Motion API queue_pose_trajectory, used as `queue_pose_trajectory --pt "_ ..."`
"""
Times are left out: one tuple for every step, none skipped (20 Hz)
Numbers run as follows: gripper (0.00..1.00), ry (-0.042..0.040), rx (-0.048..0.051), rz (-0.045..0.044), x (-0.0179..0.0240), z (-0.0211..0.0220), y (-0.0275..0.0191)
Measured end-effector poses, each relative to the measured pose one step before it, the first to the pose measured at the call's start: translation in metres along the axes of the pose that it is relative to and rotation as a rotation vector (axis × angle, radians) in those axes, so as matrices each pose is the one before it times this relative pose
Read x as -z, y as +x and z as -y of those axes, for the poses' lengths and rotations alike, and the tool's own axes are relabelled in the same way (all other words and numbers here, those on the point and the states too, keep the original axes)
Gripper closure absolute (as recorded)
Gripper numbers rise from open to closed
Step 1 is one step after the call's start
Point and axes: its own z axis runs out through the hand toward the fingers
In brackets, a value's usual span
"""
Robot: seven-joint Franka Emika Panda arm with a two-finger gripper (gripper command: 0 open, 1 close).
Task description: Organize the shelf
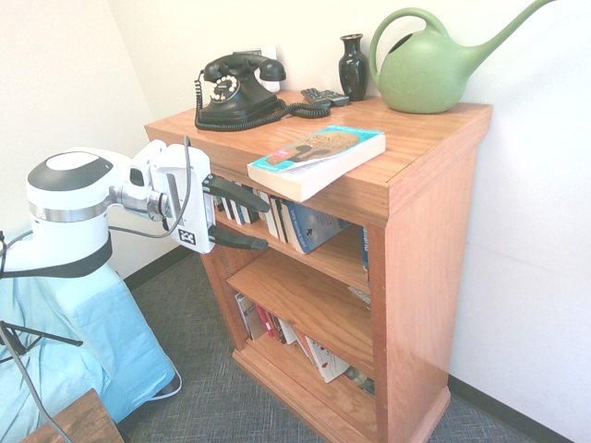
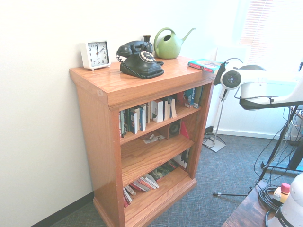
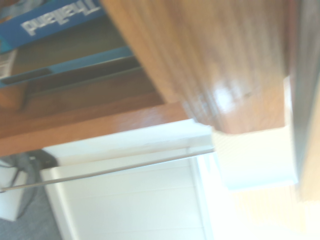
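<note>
The shelf [image 1: 425, 240] is a reddish-brown wooden bookcase against the white wall, seen from its other side as the shelf [image 2: 94, 137]. A thick teal-covered book [image 1: 319, 157] lies flat on its top and overhangs the front edge. My gripper [image 1: 266, 221] hovers level with the top inner level, at the front left corner. Its black fingers [image 1: 242, 194] stand open, one above the other, with nothing between them. Just beyond the fingertips stand upright books [image 1: 300, 221]. The wrist view shows the overhanging top's corner [image 3: 210, 65] and a blue book [image 3: 55, 20] printed "Thailand".
On top stand a black rotary telephone [image 1: 235, 92], a dark vase [image 1: 353, 66], a green watering can [image 1: 425, 69], a remote [image 1: 325, 96] and a white clock [image 2: 95, 54]. Leaning books [image 1: 277, 328] fill the bottom level. A blue cloth [image 1: 92, 341] drapes below the arm.
</note>
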Motion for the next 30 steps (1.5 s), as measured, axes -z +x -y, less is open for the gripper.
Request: queue_pose_trajectory --pt "0.00 -0.01123 0.00059 -0.01977 0.00245 0.00105 0.00391" --pt "0.00 -0.00456 0.00265 -0.01587 0.00263 0.00137 0.00312" --pt "0.00 -0.00273 -0.00050 -0.01183 0.00190 0.00074 0.00338" --pt "0.00 0.00134 -0.00429 -0.00815 0.00132 0.00024 0.00504" --pt "0.00 0.00266 -0.00607 -0.00597 0.00040 0.00003 0.00527" --pt "0.00 0.00170 -0.00635 -0.00575 -0.00051 0.00042 0.00625" --pt "0.00 0.00340 -0.00576 -0.00525 -0.00065 0.00157 0.00617" --pt "0.00 0.00627 -0.00298 -0.00589 -0.00031 0.00377 0.00611" --pt "0.00 0.00767 -0.00086 -0.00564 0.00008 0.00504 0.00525" --pt "0.00 0.00967 0.00094 -0.00567 0.00009 0.00594 0.00473" --pt "0.00 0.01063 0.00201 -0.00507 0.00012 0.00604 0.00370" --pt "0.00 0.01727 0.00329 -0.00530 -0.00038 0.00597 0.00218" --pt "0.00 0.01615 0.00177 -0.00482 -0.00090 0.00441 0.00183" --pt "0.00 0.00844 0.00171 -0.00117 -0.00161 0.00275 0.00099" --pt "0.00 0.00542 0.00173 0.00012 -0.00196 0.00113 0.00030" --pt "0.00 0.00499 0.00108 0.00059 -0.00196 -0.00013 -0.00036" --pt "0.00 0.00606 0.00050 0.00097 -0.00238 -0.00097 -0.00077" --pt "0.00 0.00160 -0.00054 0.00238 -0.00280 -0.00200 -0.00081" --pt "0.00 0.00069 -0.00178 0.00344 -0.00332 -0.00230 -0.00115" --pt "0.00 0.00489 -0.00155 0.00245 -0.00331 -0.00157 -0.00131" --pt "0.00 0.00907 -0.00024 0.00143 -0.00353 -0.00081 -0.00169" --pt "0.00 0.00725 0.00081 0.00132 -0.00315 -0.00035 -0.00173" --pt "0.00 0.00869 0.00294 -0.00253 -0.00206 0.00045 -0.00118" --pt "0.00 0.01420 0.00288 -0.00653 -0.00088 0.00116 -0.00060" --pt "0.00 0.01453 0.00167 -0.00595 -0.00003 0.00106 -0.00010" --pt "0.00 0.00669 0.00178 -0.00359 -0.00020 0.00047 -0.00015" --pt "0.00 -0.00005 0.00022 -0.00052 -0.00037 -0.00020 -0.00018" --pt "0.00 -0.00159 -0.00072 0.00071 -0.00078 -0.00085 -0.00021" --pt "0.00 -0.00258 -0.00108 0.00117 -0.00115 -0.00128 -0.00027" --pt "0.00 -0.00440 -0.00153 0.00224 -0.00198 -0.00218 -0.00048"
